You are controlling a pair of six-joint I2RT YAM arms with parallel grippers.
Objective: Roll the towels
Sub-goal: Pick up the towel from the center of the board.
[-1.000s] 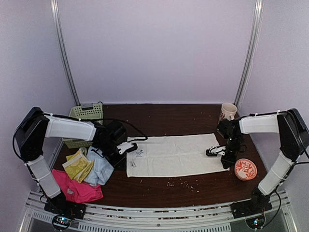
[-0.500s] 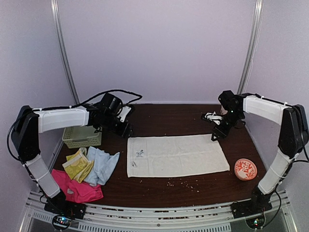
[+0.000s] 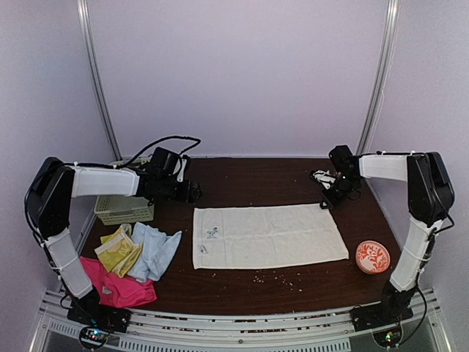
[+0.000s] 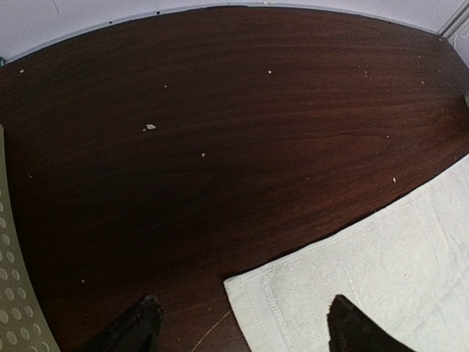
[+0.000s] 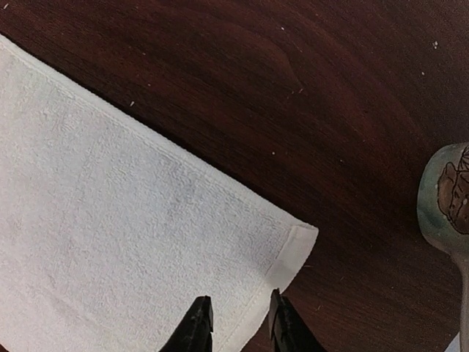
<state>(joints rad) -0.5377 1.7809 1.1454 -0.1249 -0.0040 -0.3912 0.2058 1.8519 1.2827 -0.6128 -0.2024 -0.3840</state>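
Pale lilac walls (image 3: 242,73) with two slanting metal rails (image 3: 99,88) enclose a dark wooden table (image 3: 256,180), evenly lit.

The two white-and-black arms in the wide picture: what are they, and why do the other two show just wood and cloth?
They are robot arms bolted at the near edge of the table, each ending in a two-finger gripper. The wide picture comes from a fixed camera above and behind them; the other two from cameras on the wrists, looking past the fingers. A cream towel lies spread flat; a pale blue towel, a yellow-green towel and a pink towel lie bunched at the left, near a green basket. The left gripper is wide open over one far corner of the cream towel; the right gripper, fingers slightly apart, hovers at the other. Neither holds anything.
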